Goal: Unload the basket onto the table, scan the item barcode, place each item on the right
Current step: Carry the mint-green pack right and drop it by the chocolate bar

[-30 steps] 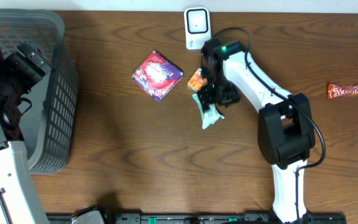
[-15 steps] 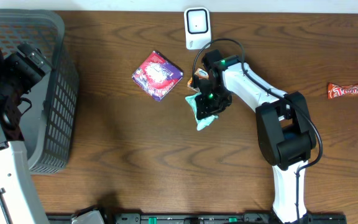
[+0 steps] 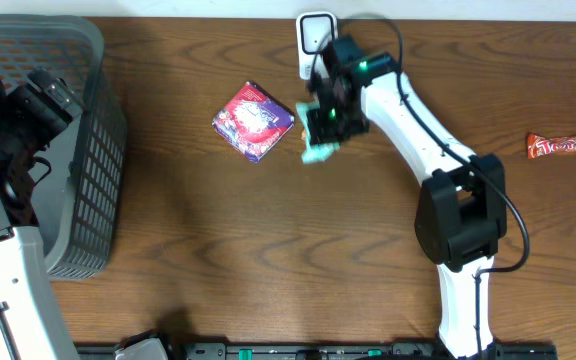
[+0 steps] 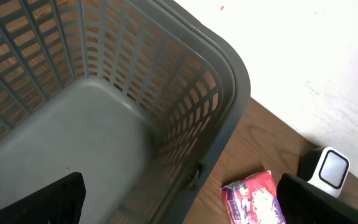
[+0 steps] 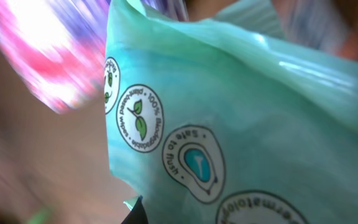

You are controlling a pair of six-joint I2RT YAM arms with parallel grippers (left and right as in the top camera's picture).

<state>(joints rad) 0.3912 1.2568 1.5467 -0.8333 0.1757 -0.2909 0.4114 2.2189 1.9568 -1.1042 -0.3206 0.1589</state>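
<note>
right hand [image 3: 326, 122] tight on teal packet [image 3: 317, 153] near white scanner [image 3: 314, 36]; left hand [image 4: 185, 202] wide apart above grey basket [image 4: 232, 87]

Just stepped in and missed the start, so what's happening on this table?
The right claw is shut on a teal wipes packet, holding it close to the white scanner. The left claw hangs open over the gray basket, holding nothing. A pink packet and an orange candy bar lie on the table, untouched.

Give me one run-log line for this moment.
right gripper: shut on teal packet | teal packet: held near scanner | left gripper: open above basket
</note>
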